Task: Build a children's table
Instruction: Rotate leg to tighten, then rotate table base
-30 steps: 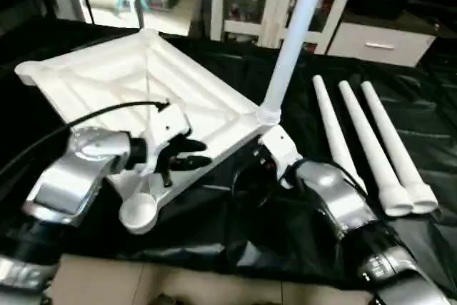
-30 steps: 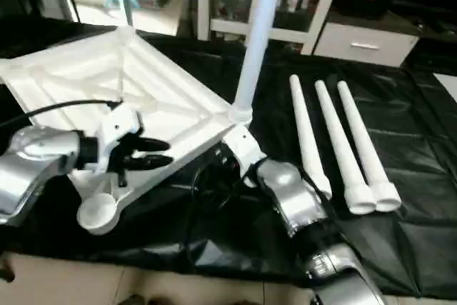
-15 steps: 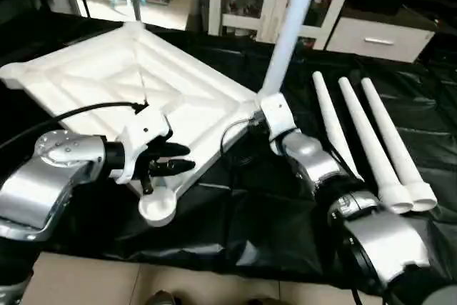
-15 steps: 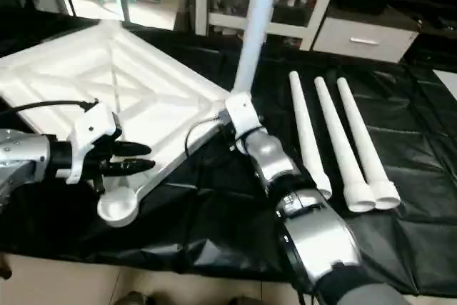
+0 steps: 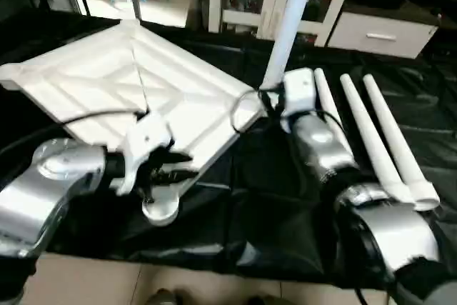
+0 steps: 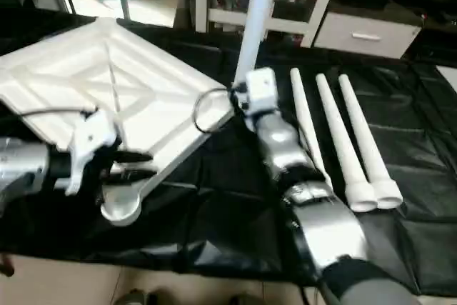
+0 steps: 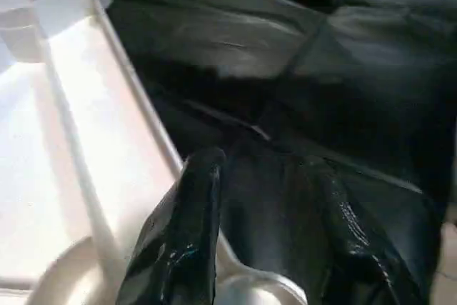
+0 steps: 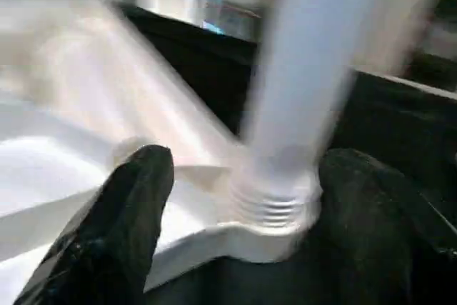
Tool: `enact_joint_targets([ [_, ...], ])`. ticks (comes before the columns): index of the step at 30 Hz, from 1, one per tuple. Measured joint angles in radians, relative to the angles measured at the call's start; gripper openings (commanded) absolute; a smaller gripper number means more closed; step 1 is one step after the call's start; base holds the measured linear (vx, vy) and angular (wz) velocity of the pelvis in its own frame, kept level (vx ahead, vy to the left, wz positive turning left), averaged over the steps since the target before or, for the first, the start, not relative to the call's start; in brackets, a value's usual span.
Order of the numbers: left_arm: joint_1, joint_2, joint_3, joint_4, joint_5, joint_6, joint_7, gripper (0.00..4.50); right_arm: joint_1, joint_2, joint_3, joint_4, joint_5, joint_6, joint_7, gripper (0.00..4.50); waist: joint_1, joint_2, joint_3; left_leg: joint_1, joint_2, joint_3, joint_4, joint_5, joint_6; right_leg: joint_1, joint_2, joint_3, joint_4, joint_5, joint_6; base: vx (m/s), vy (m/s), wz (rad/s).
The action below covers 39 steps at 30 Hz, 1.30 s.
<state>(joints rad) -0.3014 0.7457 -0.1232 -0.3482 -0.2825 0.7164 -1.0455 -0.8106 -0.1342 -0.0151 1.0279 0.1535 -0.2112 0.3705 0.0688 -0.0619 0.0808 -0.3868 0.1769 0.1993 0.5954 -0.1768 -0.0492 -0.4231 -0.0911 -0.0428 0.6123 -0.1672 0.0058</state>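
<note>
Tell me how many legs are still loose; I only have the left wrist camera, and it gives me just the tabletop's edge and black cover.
Observer: Three loose legs lie side by side on the black cover, on the right of the tabletop.
Operator: And the fourth one?
Observer: The fourth leg stands upright in the tabletop's corner, and the right gripper is at its threaded base with its fingers apart, one on each side.
</note>
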Motion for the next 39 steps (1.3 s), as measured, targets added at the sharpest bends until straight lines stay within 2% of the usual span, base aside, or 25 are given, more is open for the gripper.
enact_joint_targets([
  [1,0.001,0.005,-0.002,-0.008,-0.001,-0.001,-0.006,1.59,0.041,-0.010,0.001,-0.071,0.031,0.027,0.062,3.63,0.000,0.000,0.000,0.000,0.000,0.000,0.001,0.000,0.000,0.000,0.000,0.000,0.000,0.000,0.000,0.000,0.000,0.00],
  [4,0.010,0.039,-0.011,-0.042,-0.010,-0.001,-0.037,1.59,0.190,-0.069,0.028,-0.374,0.142,0.173,0.225,3.63,0.003,0.000,0.000,0.002,0.000,0.000,0.002,0.000,0.000,0.002,0.000,0.000,0.002,0.000,0.000,0.000,0.000,0.00],
  [5,0.017,0.056,-0.015,-0.050,-0.012,-0.001,-0.049,1.59,0.250,-0.117,0.048,-0.508,0.196,0.243,0.282,3.63,0.008,0.000,0.000,0.004,0.001,0.000,0.002,0.000,0.000,0.004,0.000,0.000,0.002,0.000,0.000,0.000,0.000,0.00],
  [7,0.025,0.086,-0.021,-0.053,-0.011,-0.006,-0.064,1.59,0.332,-0.212,0.091,-0.697,0.271,0.330,0.369,3.63,0.017,0.000,0.000,0.006,0.001,0.000,0.002,0.000,0.000,0.005,0.001,0.000,0.002,0.000,0.000,0.000,0.000,0.00],
  [9,0.031,0.116,-0.039,-0.062,-0.008,-0.006,-0.080,1.59,0.395,-0.298,0.135,-0.836,0.307,0.381,0.461,3.63,0.020,-0.002,-0.001,0.009,0.001,0.000,0.002,0.000,0.000,0.007,0.001,0.001,0.002,0.000,0.001,0.000,0.000,0.00],
  [11,0.038,0.136,-0.061,-0.080,-0.004,-0.005,-0.097,1.59,0.452,-0.352,0.168,-0.928,0.310,0.417,0.541,3.63,0.020,-0.006,-0.004,0.013,0.001,0.000,0.002,0.000,0.000,0.010,0.001,0.001,0.002,-0.004,0.006,0.000,0.000,0.00],
  [14,0.041,0.139,-0.092,-0.081,0.007,-0.005,-0.100,1.59,0.506,-0.377,0.183,-1.016,0.309,0.482,0.598,3.63,0.019,-0.009,-0.006,0.014,0.001,0.000,0.002,0.000,0.000,0.010,0.001,0.001,0.002,-0.004,0.007,0.000,0.000,0.00],
  [18,0.053,0.159,-0.135,-0.081,0.043,-0.016,-0.101,1.59,0.526,-0.433,0.201,-1.125,0.324,0.553,0.605,3.63,0.020,-0.014,-0.009,0.015,0.001,0.000,0.002,0.000,0.000,0.011,0.001,0.002,0.002,-0.004,0.007,0.000,0.000,0.00],
  [20,0.056,0.172,-0.159,-0.081,0.063,-0.026,-0.098,1.59,0.526,-0.438,0.211,-1.151,0.331,0.567,0.599,3.63,0.020,-0.018,-0.012,0.015,0.001,-0.001,0.002,0.000,0.000,0.011,0.001,0.002,0.002,-0.004,0.007,0.000,0.000,0.00],
  [26,0.061,0.197,-0.191,-0.072,0.123,-0.039,-0.085,1.59,0.545,-0.437,0.223,-1.188,0.325,0.603,0.614,3.63,0.023,-0.024,-0.016,0.015,0.001,-0.001,0.002,0.000,0.000,0.013,0.001,0.002,0.001,-0.004,0.007,0.000,0.000,0.00],
  [39,0.010,0.143,-0.239,0.004,0.186,-0.063,-0.037,1.59,0.585,-0.464,0.240,-1.235,0.314,0.641,0.625,3.63,0.024,-0.029,-0.020,0.016,0.001,-0.001,0.002,0.000,0.000,0.014,0.001,0.002,0.002,-0.004,0.007,0.000,0.000,0.00],
])
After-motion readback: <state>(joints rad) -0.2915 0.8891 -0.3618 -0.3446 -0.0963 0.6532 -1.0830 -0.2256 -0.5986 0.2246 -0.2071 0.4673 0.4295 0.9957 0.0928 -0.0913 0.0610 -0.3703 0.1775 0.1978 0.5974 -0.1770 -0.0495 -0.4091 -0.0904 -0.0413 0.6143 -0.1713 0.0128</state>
